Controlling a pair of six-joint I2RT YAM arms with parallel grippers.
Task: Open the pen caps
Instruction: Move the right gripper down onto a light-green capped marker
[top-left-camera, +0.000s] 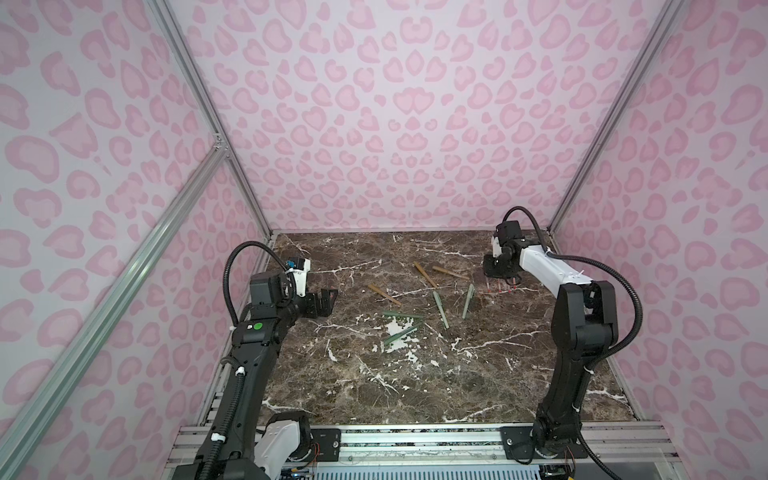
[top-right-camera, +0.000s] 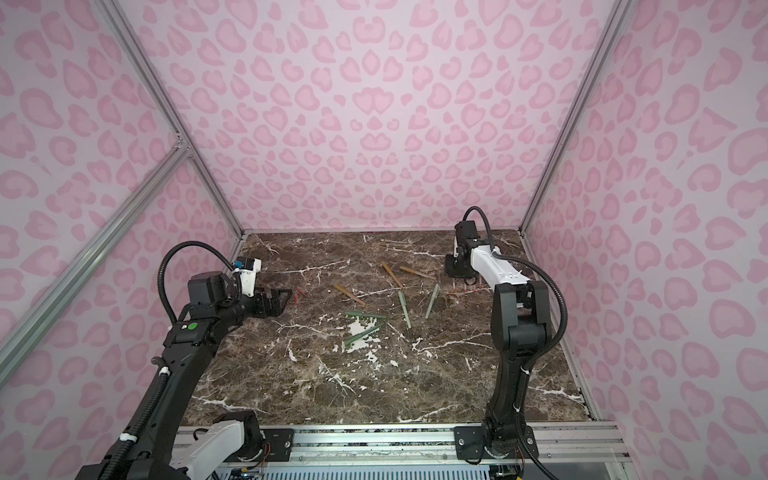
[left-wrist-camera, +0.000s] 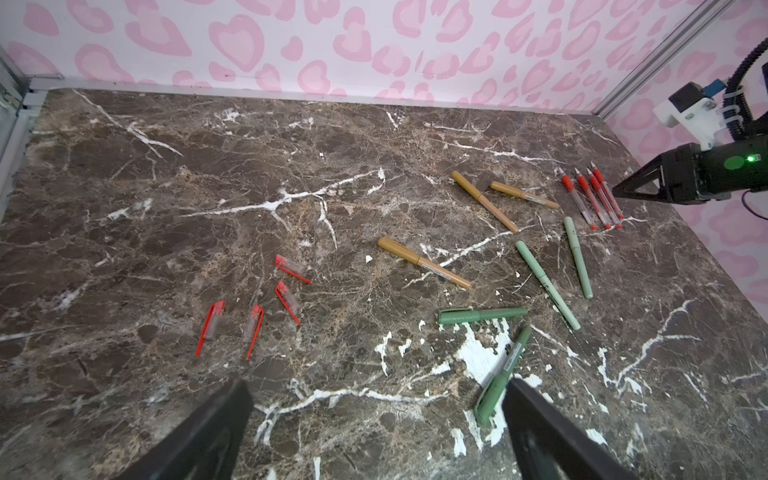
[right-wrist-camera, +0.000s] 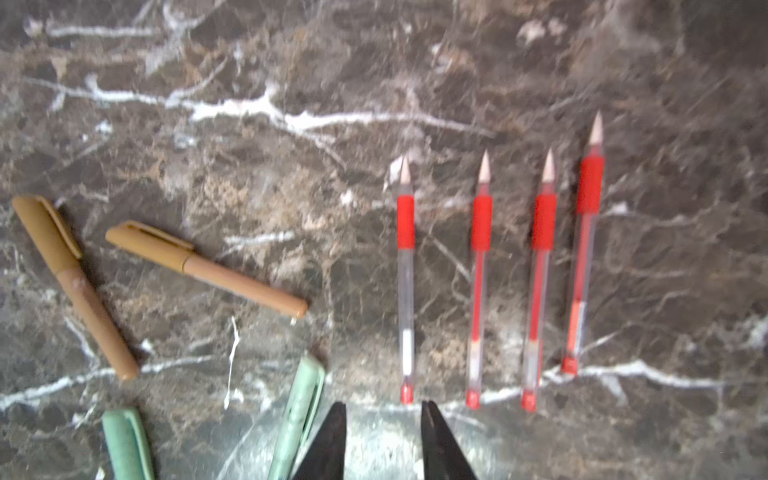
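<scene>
**Tabletop** (top-left-camera: 374, 395): dark brown marble with white veins, pink patterned walls on three sides

**Red caps** (left-wrist-camera: 254, 330), four: off their pens, clear plastic with red clips. They lie loose in a small cluster on the left side of the tabletop. In a top view they show just beside the tip of the left pincer (top-right-camera: 278, 301).

**Red pens** (right-wrist-camera: 478, 286), four: uncapped, pointed tips bare. They lie side by side in a near-parallel row at the far right; the outermost sits a little out of line with the other three.

**Tan pens** (left-wrist-camera: 424, 262), three: tan caps (left-wrist-camera: 399, 249) still on. Two lie close together at the far middle of the tabletop, the third apart from them toward the left.

**Green pens** (left-wrist-camera: 546, 284), four: green caps (left-wrist-camera: 457, 316) still on. Two are dark and two pale, all scattered at angles in the middle of the tabletop. One dark pen lies across a white patch in the marble.

**Left pincer**: fingers (left-wrist-camera: 216, 432) spread wide with nothing between them. It is held tilted downward above the left side, facing the middle of the tabletop.

**Right pincer** (right-wrist-camera: 384, 407): pointing down over the far right, fingers parted by a narrow gap with nothing in it. The tips are just off the end of the nearest red pen. They do not touch the marble
</scene>
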